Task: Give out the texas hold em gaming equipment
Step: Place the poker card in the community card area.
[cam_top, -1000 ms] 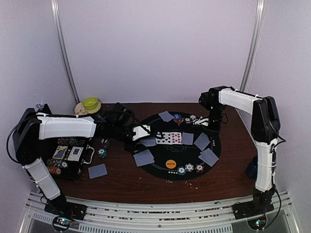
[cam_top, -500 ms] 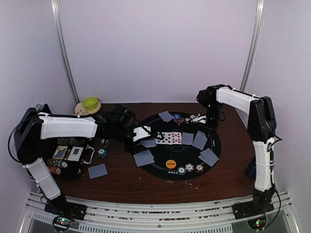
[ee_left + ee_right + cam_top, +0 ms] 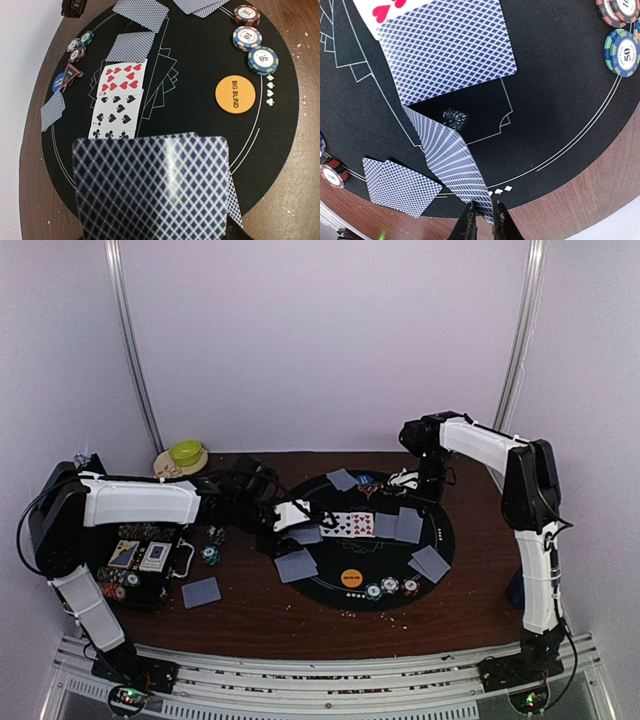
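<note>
Right end effector (image 3: 483,220) is clamped on one edge of a face-down card (image 3: 451,160), which hangs tilted over the round black mat (image 3: 545,100) toward the desk's (image 3: 250,615) far right corner. Left end effector (image 3: 289,512) grips a face-down deck (image 3: 150,192) over the mat's left edge, its fingers hidden. Face-up cards (image 3: 120,82) lie mid-mat, with the orange button (image 3: 235,94) nearer the front edge.

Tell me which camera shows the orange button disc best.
Left wrist: the orange button disc lies unobstructed on the black mat, its BIG BLIND lettering readable. Top external shows only a small orange dot; right wrist misses it.
</note>
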Controlling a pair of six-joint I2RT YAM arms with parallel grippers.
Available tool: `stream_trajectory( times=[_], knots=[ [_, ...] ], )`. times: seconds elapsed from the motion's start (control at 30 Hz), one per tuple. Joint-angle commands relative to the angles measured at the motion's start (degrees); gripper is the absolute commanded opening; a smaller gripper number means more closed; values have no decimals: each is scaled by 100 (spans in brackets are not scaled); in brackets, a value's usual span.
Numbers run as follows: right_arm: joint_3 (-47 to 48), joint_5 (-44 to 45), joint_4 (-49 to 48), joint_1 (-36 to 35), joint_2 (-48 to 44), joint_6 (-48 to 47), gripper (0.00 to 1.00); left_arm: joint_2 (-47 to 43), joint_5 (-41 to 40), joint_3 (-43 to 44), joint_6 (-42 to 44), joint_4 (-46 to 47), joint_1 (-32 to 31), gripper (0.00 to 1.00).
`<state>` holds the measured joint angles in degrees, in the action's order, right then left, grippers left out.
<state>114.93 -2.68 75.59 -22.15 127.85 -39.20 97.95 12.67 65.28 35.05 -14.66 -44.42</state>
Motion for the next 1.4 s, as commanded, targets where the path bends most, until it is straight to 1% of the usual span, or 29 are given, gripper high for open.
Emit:
stream_trajectory(
  times=[0.0, 0.63, 0.7, 0.8, 0.97, 1.13, 1.2, 1.27, 1.33, 1.37],
  knots=[
    [126, 305, -144, -44, 157, 110, 15, 24, 70, 40, 48, 138, 4, 56],
    [128, 455, -667, -47, 325, 196, 16, 24, 59, 47, 51, 138, 4, 56],
    [126, 492, -698, -50, 338, 201, 18, 22, 65, 46, 46, 138, 2, 56],
    [126, 482, -771, -52, 354, 198, 25, 27, 56, 46, 51, 138, 4, 56],
    [126, 498, -831, -47, 335, 196, 31, 18, 45, 44, 49, 138, 4, 56],
    [126, 662, -974, -49, 258, 282, 49, 13, 35, 42, 47, 147, 4, 56],
    [71, 743, -1122, -44, 126, 352, 59, 16, 14, 38, 50, 154, 4, 56],
    [-88, 863, -1364, -44, -90, 446, 71, 14, -12, 38, 40, 156, 3, 56],
    [-345, 1054, -1738, -39, -389, 644, 93, 14, -56, 38, 40, 165, 4, 56],
    [-514, 1163, -2026, -25, -577, 732, 99, 9, -84, 38, 35, 171, 6, 56]
  ],
)
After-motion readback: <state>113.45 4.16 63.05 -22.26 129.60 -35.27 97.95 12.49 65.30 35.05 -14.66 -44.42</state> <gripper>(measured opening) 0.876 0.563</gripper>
